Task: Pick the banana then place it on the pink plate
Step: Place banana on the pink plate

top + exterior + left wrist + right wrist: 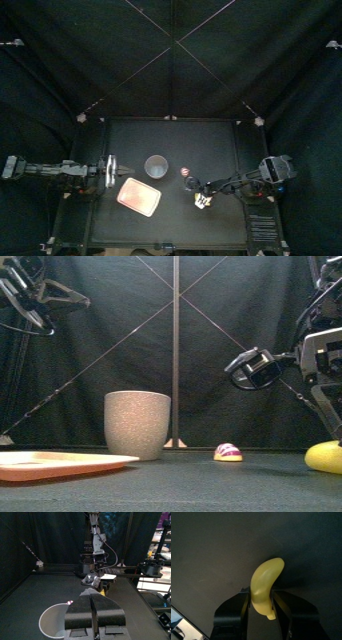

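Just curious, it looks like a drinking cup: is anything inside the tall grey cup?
The tall grey speckled cup looks empty: the left wrist view shows a bare pale inside. The left gripper, jaws shut, covers part of its mouth, so that part is hidden.

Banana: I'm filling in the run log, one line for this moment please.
right gripper around banana | banana off pink plate | left gripper shut, resting left

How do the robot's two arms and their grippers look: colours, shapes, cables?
The left arm and right arm are black and jointed, with black cables looped beside them. The left gripper and right gripper each have two broad black jaws that narrow toward the tips.
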Available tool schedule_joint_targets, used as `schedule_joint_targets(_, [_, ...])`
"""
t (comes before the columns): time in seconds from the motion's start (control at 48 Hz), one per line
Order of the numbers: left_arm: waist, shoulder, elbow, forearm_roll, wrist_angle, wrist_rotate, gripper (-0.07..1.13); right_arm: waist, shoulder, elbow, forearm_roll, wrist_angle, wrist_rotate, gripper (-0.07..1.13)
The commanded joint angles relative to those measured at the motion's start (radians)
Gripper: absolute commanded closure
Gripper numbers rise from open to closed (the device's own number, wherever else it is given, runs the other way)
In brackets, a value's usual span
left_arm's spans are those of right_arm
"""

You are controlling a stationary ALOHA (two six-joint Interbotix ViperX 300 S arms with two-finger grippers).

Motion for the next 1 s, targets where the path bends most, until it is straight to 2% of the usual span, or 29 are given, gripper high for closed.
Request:
schedule_joint_targets(0.021, [0.003,0.005,-0.014,-0.002,-0.006,0.003,1.07,0.002,-0.017,-0.071,-0.018,-0.035,-0.003,0.48])
schedule_joint_targets(0.146, [0.005,0.005,-0.014,0.0,-0.006,0.003,1.07,-0.003,-0.005,-0.164,-0.081,-0.1,-0.011,0.48])
schedule_joint_targets(0.396, [0.009,0.005,-0.008,0.0,-0.006,0.003,1.07,-0.02,0.121,-0.403,-0.318,-0.196,-0.006,0.48])
schedule_joint_targets(0.479, [0.009,0.005,-0.006,0.0,-0.005,0.006,1.07,-0.025,0.19,-0.482,-0.368,-0.213,-0.005,0.48])
schedule_joint_targets(0.667, [0.044,0.005,-0.005,0.0,-0.006,0.008,1.07,-0.034,0.35,-0.689,-0.387,-0.193,-0.008,0.48])
schedule_joint_targets(0.896, [0.091,0.005,0.003,0.0,-0.006,0.006,1.07,-0.046,0.486,-0.899,-0.419,-0.061,-0.02,0.47])
schedule_joint_targets(1.0, [0.094,0.005,0.011,-0.002,-0.009,0.006,1.07,-0.046,0.54,-0.986,-0.469,-0.005,-0.018,0.43])
